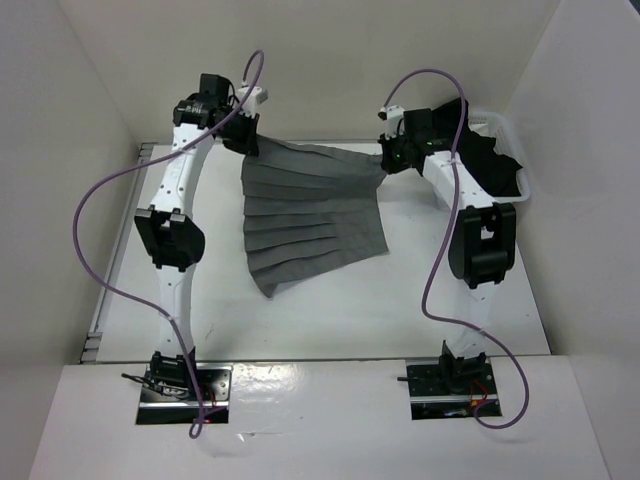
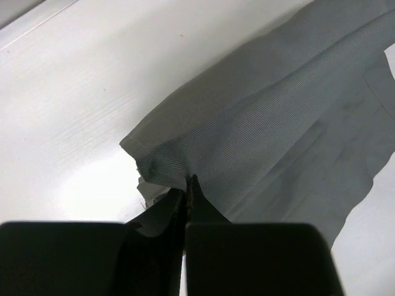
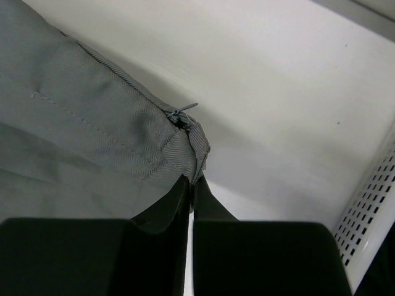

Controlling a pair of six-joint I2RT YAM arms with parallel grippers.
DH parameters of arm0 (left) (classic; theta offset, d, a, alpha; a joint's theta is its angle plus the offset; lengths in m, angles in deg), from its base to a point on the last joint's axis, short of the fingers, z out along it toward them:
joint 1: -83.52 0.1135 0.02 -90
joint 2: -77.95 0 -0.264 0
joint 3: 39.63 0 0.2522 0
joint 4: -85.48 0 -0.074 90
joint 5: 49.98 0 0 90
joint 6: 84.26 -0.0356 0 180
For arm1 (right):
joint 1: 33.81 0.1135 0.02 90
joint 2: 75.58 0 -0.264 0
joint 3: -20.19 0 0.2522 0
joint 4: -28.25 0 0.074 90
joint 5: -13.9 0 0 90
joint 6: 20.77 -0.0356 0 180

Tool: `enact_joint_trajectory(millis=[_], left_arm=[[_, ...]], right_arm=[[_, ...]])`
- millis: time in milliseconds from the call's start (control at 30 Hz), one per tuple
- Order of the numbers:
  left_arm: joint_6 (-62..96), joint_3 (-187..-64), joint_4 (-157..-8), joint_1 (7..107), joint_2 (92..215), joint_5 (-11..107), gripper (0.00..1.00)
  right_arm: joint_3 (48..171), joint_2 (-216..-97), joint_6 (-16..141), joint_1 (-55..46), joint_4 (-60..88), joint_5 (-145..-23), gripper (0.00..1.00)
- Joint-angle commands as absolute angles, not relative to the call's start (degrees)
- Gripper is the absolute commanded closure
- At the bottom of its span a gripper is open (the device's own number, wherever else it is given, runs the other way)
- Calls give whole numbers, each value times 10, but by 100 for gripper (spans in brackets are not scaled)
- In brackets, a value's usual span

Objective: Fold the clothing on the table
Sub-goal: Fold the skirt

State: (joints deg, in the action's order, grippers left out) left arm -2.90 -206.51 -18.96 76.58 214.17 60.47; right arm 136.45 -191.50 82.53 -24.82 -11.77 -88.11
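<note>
While wrists hid my fingertips from above, L gripper (image 2: 187, 185) & R gripper (image 3: 191, 179) each pinched a skirt (image 1: 310, 215) corner tight; bin (image 3: 370, 209) was cut off at frame edge.

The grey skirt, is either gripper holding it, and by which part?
Both. The left gripper pinches one far corner of the skirt, and the right gripper pinches the opposite corner, at the end of the waistband.
</note>
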Motion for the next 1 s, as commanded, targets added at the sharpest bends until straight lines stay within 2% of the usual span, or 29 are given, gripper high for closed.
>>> enact_joint_trajectory(millis=[0, 33, 67, 167, 267, 667, 967], left_arm=[[-14, -1989, -233, 769, 2048, 573, 100], [-8, -1868, -307, 763, 1986, 564, 100], [-8, -1799, -350, 753, 1952, 540, 100], [-2, -1660, -426, 746, 1878, 512, 100], [5, -1635, -420, 752, 1873, 537, 100], [-59, -1373, -507, 765, 1759, 543, 100], [-92, -1272, -513, 765, 1688, 577, 99]], right_arm=[[1346, -1869, 836, -253, -88, -863, 100], [1338, -1863, 836, -253, -88, -863, 100], [1338, -1863, 841, -253, -88, -863, 100], [1326, -1856, 841, -253, -83, -869, 100], [1313, -1845, 846, -248, -83, -869, 100], [1181, -1752, 930, -225, -88, -909, 100], [1093, -1707, 999, -214, -95, -916, 100]])
